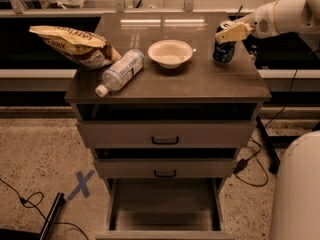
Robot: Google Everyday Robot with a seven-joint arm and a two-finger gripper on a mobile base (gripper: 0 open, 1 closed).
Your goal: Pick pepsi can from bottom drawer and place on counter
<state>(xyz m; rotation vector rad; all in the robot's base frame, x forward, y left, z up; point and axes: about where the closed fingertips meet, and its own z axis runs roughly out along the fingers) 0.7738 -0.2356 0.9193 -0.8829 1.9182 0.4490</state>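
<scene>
The pepsi can [223, 51], dark blue with a silver top, is upright at the right side of the counter [200, 81], its base at or just above the surface. My gripper [227, 34] reaches in from the right and is closed around the can's upper part, with a beige finger [234, 32] across its top. The bottom drawer [162, 204] is pulled out below the two upper drawers, and its inside shows nothing in it.
On the counter are a white bowl [170, 53] in the middle, a clear plastic bottle [121, 71] lying on its side, and a chip bag [72, 45] at the left. Cables lie on the floor at both sides. A white robot part [297, 189] stands at the lower right.
</scene>
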